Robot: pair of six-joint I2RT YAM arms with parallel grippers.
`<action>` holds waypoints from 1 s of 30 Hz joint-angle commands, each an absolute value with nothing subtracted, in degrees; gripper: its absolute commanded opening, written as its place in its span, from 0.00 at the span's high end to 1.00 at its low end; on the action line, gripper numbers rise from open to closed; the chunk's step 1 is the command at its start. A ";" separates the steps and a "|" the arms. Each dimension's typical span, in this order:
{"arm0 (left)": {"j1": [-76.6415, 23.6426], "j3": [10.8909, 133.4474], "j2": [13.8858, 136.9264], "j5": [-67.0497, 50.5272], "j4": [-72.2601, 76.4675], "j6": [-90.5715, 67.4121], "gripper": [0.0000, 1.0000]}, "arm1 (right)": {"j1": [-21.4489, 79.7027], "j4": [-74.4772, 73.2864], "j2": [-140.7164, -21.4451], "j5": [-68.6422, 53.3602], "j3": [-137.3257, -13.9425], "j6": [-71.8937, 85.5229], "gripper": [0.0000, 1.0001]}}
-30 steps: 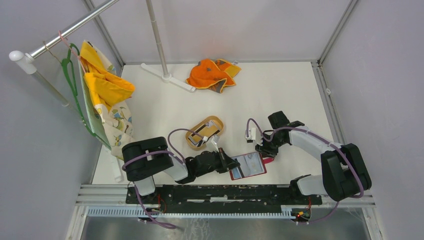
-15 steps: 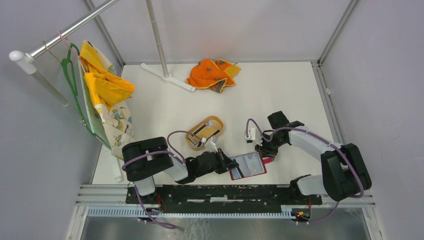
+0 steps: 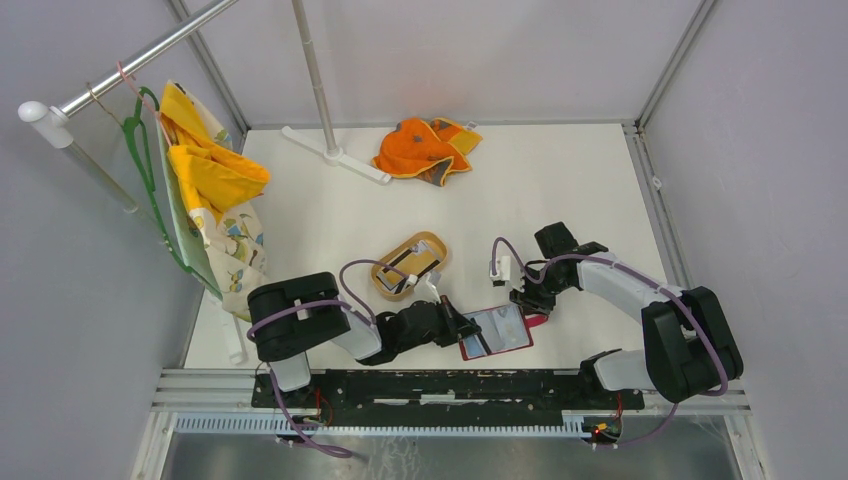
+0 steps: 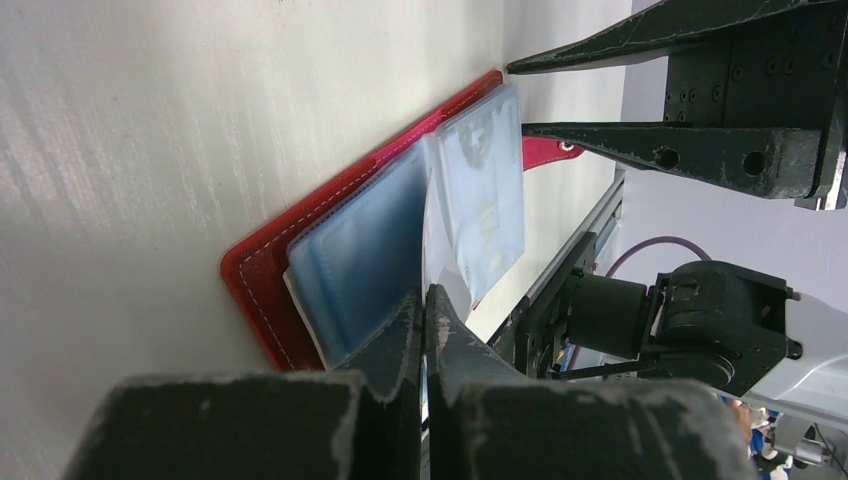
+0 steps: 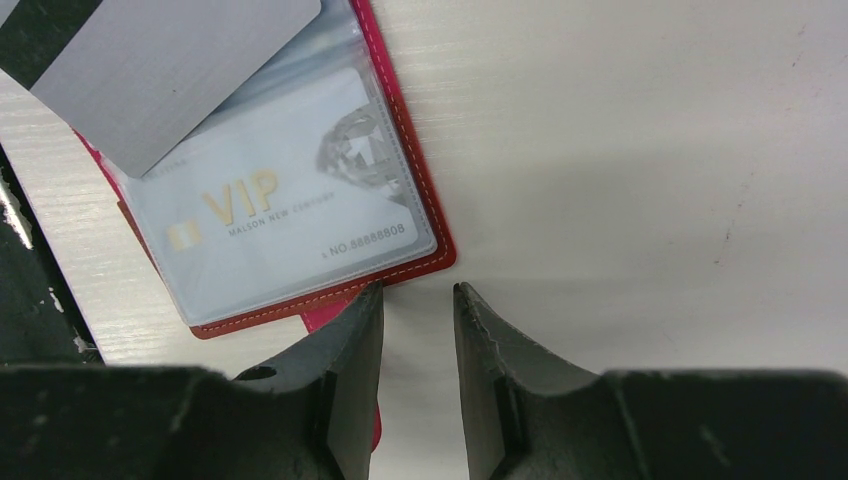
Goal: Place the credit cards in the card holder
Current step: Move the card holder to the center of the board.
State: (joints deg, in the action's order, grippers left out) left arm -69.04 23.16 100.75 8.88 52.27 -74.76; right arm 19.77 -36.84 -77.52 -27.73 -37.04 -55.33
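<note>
The red card holder [image 3: 497, 332] lies open near the table's front edge, pale blue sleeves up. My left gripper [image 3: 466, 328] is shut on a grey card with a dark stripe [image 5: 170, 70], its end over the holder's left half. In the left wrist view the card [image 4: 427, 220] shows edge-on between the shut fingers [image 4: 425, 295] above the holder [image 4: 262, 275]. A white VIP card [image 5: 280, 215] sits in a sleeve. My right gripper [image 3: 527, 297] is open and empty at the holder's far right corner [image 5: 320, 298], one finger over the pink snap tab [image 5: 325, 318].
A tan oval wooden tray [image 3: 436, 243] holding more cards stands just behind the left gripper. An orange cloth [image 3: 425, 147] and a white stand base [image 3: 335, 155] lie at the back. Yellow clothes [image 3: 210, 190] hang at the left.
My left gripper has come down slightly with the card, still over the holder. The right arm has not visibly moved.
</note>
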 commanded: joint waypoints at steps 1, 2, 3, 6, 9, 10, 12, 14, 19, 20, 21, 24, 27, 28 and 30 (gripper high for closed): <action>-69.30 24.43 101.79 9.44 50.54 -75.43 0.98 | 20.13 -36.58 -77.39 -26.64 -36.59 -55.02 0.62; -69.20 24.51 101.82 9.27 50.54 -75.41 0.98 | 20.05 -36.57 -77.35 -26.68 -36.58 -55.02 0.62; -69.17 24.60 101.93 9.18 50.54 -75.41 0.98 | 20.10 -36.52 -77.42 -26.64 -36.56 -54.97 0.62; -69.05 24.61 102.41 8.52 51.23 -75.48 0.98 | 20.12 -36.51 -77.37 -26.64 -36.57 -55.00 0.62; -68.78 24.59 102.82 7.95 52.01 -75.39 0.98 | 20.10 -36.55 -77.48 -26.63 -36.56 -54.93 0.62; -68.73 24.56 102.97 7.75 52.22 -75.29 0.98 | 20.13 -36.52 -77.44 -26.57 -36.57 -54.93 0.62; -68.53 24.61 103.38 7.26 53.01 -75.24 0.98 | 20.14 -36.50 -77.50 -26.58 -36.58 -54.89 0.62; -68.32 24.52 103.84 6.69 54.05 -75.19 0.98 | 20.21 -36.53 -77.49 -26.56 -36.56 -54.89 0.62; -67.78 24.59 105.13 5.22 56.50 -74.90 0.98 | 20.16 -36.54 -77.57 -26.57 -36.56 -54.93 0.62; -67.64 24.68 105.34 5.00 56.73 -74.81 0.98 | 20.19 -36.57 -77.54 -26.65 -36.56 -54.93 0.62; -67.57 24.77 105.44 4.86 56.69 -74.73 0.98 | 20.21 -36.56 -77.59 -26.56 -36.56 -54.94 0.62; -67.26 25.02 106.03 4.22 57.40 -74.47 0.98 | 20.26 -36.55 -77.52 -26.65 -36.54 -55.00 0.62; -66.99 25.31 106.60 3.40 58.14 -74.40 0.98 | 20.19 -36.52 -77.61 -26.64 -36.56 -54.96 0.62; -66.93 25.31 106.96 3.18 58.51 -74.56 0.98 | 20.21 -36.56 -77.71 -26.65 -36.56 -55.00 0.62; -66.80 25.31 107.53 2.79 59.28 -74.89 0.98 | 20.29 -36.51 -77.73 -26.66 -36.56 -55.00 0.62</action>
